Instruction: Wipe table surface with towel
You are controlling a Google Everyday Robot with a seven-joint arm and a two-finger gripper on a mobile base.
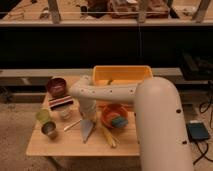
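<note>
A grey-white towel [87, 130] hangs from my gripper [89, 118] with its lower tip on the wooden table [60, 145], near the table's middle. The gripper is shut on the towel's top. The white arm [107, 93] reaches in from the right, bends over the table's centre and points down. The gripper stands just left of an orange bowl [111, 115].
A yellow bin [122, 75] sits at the back right and a brown bowl [56, 86] at the back left. A white cup with a red-and-black brush [62, 106], a green cup [43, 116] and a small cup [49, 130] stand left. Yellow utensils [109, 137] lie in front of the orange bowl.
</note>
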